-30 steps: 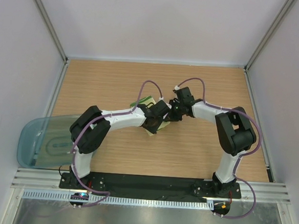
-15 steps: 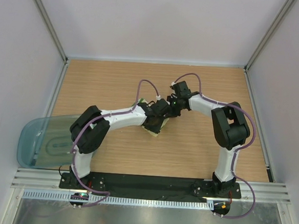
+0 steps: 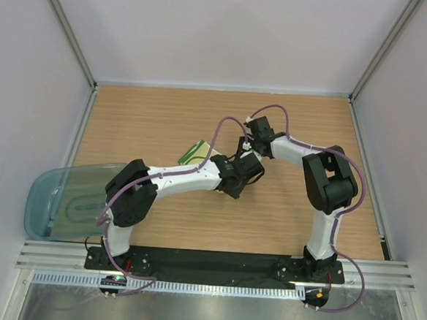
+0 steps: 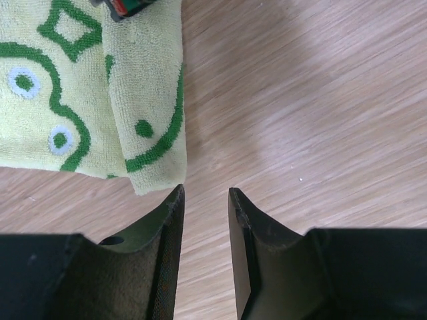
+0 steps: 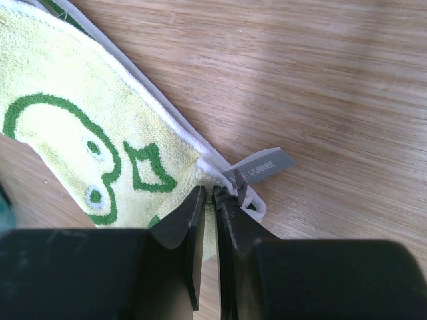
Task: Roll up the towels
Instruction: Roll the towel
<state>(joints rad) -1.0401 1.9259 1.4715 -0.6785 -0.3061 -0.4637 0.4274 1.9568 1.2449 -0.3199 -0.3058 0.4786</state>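
So the right gripper (image 5: 213,199) is pinching the towel (image 5: 80,140) at its corner, and the left gripper (image 4: 205,197) is partly open, holding nothing.

Seen from above, green towel (image 3: 193,153) largely covered; wrist views crop it

We saw black fingers (image 4: 280,267); behind them ran white links (image 3: 190,179), black joints (image 3: 130,194) and looping purple cables (image 3: 274,106).

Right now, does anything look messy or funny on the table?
The green-doodle towel lies crooked, with one edge flopped over itself, so it is not a neat roll. Its grey label sticks out at the corner that the right pincer pinches. The left pincer is open beside the towel, holding nothing.
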